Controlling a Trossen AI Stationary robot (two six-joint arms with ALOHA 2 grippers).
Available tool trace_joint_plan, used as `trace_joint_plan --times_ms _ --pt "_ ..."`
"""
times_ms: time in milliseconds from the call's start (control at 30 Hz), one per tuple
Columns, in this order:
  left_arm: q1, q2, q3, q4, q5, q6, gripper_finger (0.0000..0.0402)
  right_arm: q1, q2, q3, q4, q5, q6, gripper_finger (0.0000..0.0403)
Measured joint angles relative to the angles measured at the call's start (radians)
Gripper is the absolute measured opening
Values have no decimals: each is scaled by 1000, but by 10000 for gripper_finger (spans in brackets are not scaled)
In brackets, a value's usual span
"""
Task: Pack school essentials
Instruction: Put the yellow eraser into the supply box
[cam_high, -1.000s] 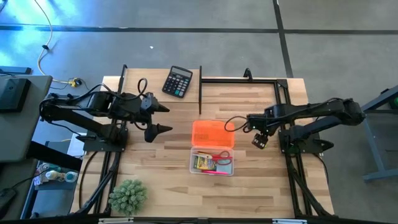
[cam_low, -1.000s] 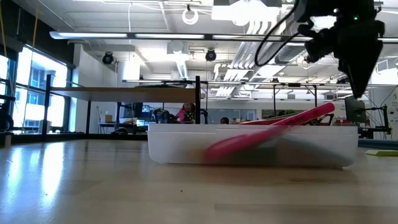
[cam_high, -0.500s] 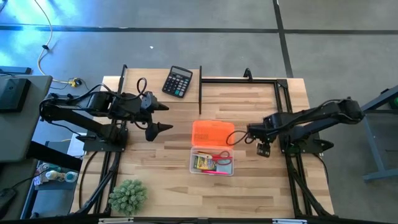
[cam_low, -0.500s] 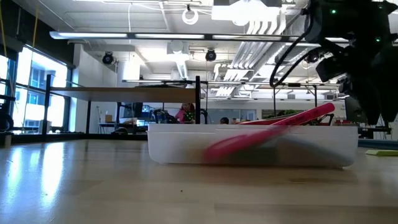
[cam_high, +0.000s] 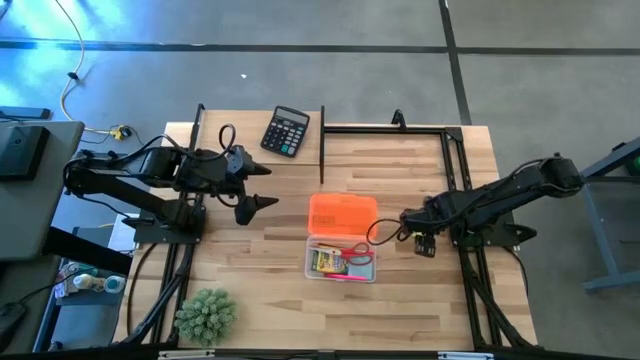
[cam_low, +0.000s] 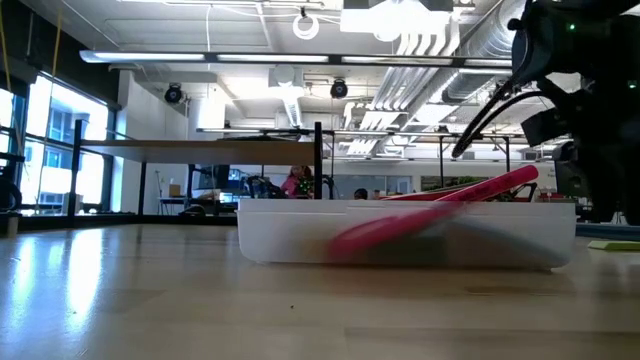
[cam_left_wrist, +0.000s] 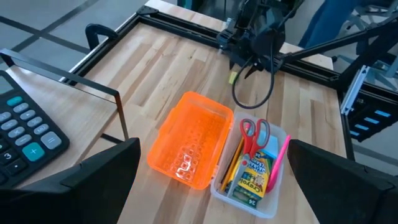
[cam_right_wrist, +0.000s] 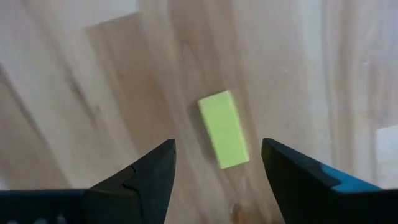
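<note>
Right now the right gripper sits low over the wooden table, near its right edge, just beside the clear box's right side. Its two fingers stand apart, holding nothing; the tiny yellow eraser lies flat on the bare wood directly ahead of them, in line with the gap, touching neither finger. From the far side it shows as a small yellow speck under the dark gripper. Clear box sits mid-table, a little toward the near edge, with its orange lid folded out flat on the side toward the far edge. Inside the box: yellow-green crayon pack, red-handled scissors lying over the end nearer the lid, thin pencil along the side by the lid, and a pink pen slanting up over the rim. Note pad: a sliver of light blue beside the scissors, too little to be sure. Left gripper hangs well apart, above the left half of the table, fingers spread wide and empty, pointed toward the box. Black calculator at the far edge, left of centre. Green spiky plant at the near left corner. Low across the table, people show faintly in the room behind.
</note>
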Motion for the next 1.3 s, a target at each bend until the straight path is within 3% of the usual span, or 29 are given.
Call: trace_joint_plan --times_ms 467,800,1067,1300 --pt "0 24 -1 -2 -4 -15 395 36 2 0 57 28 -25 229" --pt "0 50 -1 -6 -4 -14 395 49 36 -77 99 80 75 229" --pt "0 47 -1 -4 -4 -10 395 49 37 -124 153 59 79 228" --pt "0 48 -1 -4 -4 -15 395 49 38 -127 165 32 78 177"
